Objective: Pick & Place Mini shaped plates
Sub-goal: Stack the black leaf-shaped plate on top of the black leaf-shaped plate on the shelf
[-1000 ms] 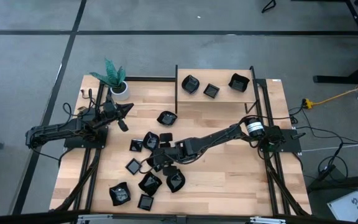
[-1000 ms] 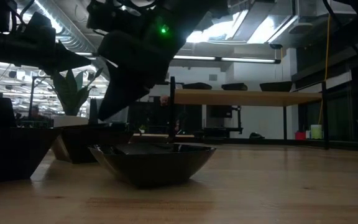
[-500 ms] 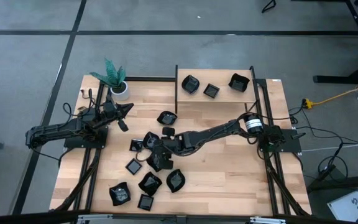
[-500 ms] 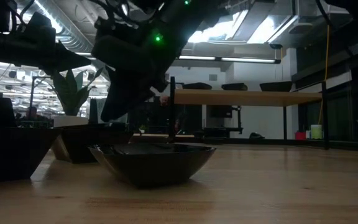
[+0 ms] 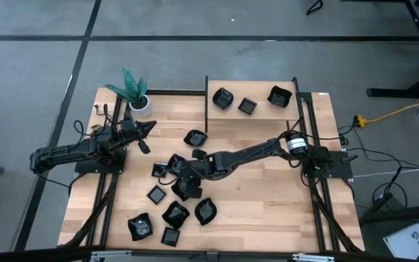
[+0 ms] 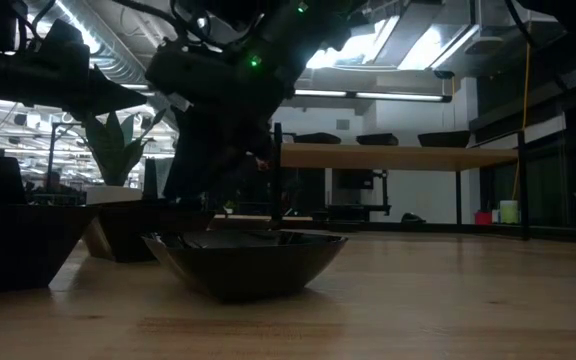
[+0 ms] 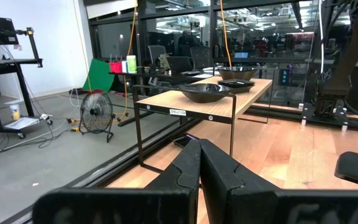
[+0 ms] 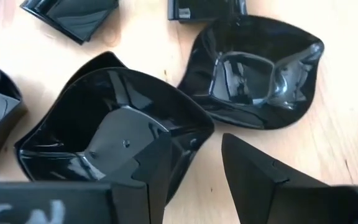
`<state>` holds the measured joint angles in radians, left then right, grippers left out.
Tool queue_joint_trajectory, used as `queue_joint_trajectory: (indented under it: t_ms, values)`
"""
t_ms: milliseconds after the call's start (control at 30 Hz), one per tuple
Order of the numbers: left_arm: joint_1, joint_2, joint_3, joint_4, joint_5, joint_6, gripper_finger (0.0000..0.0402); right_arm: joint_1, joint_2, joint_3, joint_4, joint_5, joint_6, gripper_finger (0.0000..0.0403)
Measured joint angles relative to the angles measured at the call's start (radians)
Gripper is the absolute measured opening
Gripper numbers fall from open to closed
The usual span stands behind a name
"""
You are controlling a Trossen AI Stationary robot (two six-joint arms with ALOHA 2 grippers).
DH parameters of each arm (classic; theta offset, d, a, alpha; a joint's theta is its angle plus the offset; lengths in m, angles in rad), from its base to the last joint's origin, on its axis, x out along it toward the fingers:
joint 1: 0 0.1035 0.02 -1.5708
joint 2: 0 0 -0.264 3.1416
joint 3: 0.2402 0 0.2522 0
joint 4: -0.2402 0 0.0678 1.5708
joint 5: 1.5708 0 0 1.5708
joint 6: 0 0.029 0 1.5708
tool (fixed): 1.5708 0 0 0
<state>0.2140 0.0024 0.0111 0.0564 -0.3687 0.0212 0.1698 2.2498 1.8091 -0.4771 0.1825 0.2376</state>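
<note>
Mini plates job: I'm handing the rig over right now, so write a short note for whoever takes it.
Right gripper: open, low over the plate pile mid-table, one finger inside a plate, not gripped yet.
Left gripper: shut, empty, parked at the table's left side, near the plant.
Done: three plates on the shelf.
Left: about nine plates on the table, one apart nearer the shelf.

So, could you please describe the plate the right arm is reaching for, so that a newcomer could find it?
On the wooden table, find the cluster of black plates left of centre. The right gripper hangs open over a wavy-edged plate there, one finger inside its rim. It is deeper than the flatter, square-welled plate beside it.
</note>
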Motion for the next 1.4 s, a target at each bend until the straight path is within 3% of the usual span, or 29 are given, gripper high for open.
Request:
queue_joint_trajectory:
  t_ms: [267,767,1200,1400]
  values:
    - [0.000,0.000,0.000,0.000,0.000,0.000,0.0004,-0.009,0.000,0.000,-0.037,-0.009,0.108,0.0142]
    - [0.000,0.000,0.000,0.000,0.000,0.000,0.0004,-0.011,0.000,0.000,-0.037,-0.073,0.148,0.0141]
    - [0.000,0.000,0.000,0.000,0.000,0.000,0.0004,-0.011,0.000,0.000,-0.037,-0.073,0.114,0.0034]
    - [0.000,0.000,0.000,0.000,0.000,0.000,0.0004,-0.011,-0.001,0.000,-0.037,-0.074,0.089,0.0005]
